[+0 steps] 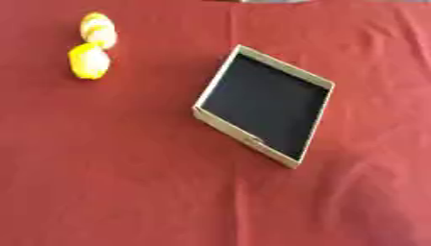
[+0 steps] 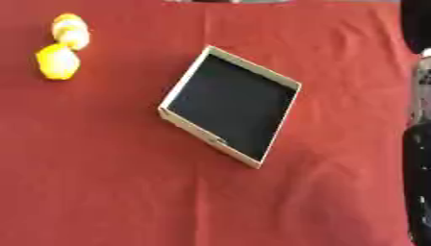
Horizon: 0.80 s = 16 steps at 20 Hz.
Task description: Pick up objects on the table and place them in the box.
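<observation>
A shallow cardboard box (image 1: 244,136) with a black inside lies turned at an angle in the middle of the red tablecloth, and nothing is in it. Two small roundish things sit at the far left: a yellow one (image 1: 88,61) and, just behind and touching it, a yellow and pale one (image 1: 98,30). Black and silver parts of my right arm (image 2: 417,158) run along the right edge of the right eye view, well clear of the box. My left hand does not show.
The red cloth (image 1: 126,182) covers the whole table, with light creases at the right. A strip of something grey shows at the far edge (image 1: 269,1).
</observation>
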Available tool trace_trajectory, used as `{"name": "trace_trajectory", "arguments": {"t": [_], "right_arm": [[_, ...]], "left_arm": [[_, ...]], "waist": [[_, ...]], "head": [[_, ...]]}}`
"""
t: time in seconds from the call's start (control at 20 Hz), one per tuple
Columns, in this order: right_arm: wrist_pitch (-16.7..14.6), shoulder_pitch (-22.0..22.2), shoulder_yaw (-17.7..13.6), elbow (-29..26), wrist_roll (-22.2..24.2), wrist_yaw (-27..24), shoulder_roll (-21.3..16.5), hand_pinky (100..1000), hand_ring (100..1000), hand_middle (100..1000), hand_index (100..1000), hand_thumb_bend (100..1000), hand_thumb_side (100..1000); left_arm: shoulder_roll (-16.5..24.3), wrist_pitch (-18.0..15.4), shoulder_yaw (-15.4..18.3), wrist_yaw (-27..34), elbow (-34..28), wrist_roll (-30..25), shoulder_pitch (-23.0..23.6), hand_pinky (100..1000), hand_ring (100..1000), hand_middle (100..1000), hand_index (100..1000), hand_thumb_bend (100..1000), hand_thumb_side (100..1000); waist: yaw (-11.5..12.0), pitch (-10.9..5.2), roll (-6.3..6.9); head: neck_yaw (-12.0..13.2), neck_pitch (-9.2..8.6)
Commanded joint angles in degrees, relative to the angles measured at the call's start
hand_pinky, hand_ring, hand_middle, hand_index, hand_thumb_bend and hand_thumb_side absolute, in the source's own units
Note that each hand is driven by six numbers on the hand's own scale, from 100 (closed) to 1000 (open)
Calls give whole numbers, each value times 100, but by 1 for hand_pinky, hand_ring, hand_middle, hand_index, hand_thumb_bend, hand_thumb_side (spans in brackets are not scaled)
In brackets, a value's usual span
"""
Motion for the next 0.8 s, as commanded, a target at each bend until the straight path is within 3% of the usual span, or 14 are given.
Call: {"name": "trace_trajectory", "arguments": {"t": [0.05, 0.45, 0.6, 0.8], "right_arm": [[-8, -42, -61, -124, -30, 46, -48, 918, 881, 771, 831, 100, 578], [-1, -46, -67, -124, -54, 57, -54, 917, 881, 772, 831, 100, 580], [16, -56, -90, -124, -111, 58, -102, 917, 886, 776, 835, 100, 582], [-6, 6, -121, -124, -281, 43, -369, 917, 889, 781, 839, 100, 572]], "left_arm": [[-63, -15, 145, 63, -90, 41, -77, 802, 707, 865, 890, 136, 639], [53, 8, 131, -2, -90, -57, -27, 810, 713, 873, 896, 124, 641], [356, 145, 105, -94, -90, -128, 2, 813, 717, 873, 900, 114, 620], [1155, 496, -22, -383, -6, -404, 63, 826, 739, 887, 909, 110, 597]], "waist": [[9, -148, 18], [16, -154, 33], [32, -162, 60], [-6, -207, 74]], "head": [[18, -10], [24, -46], [50, -49], [76, -76]]}}
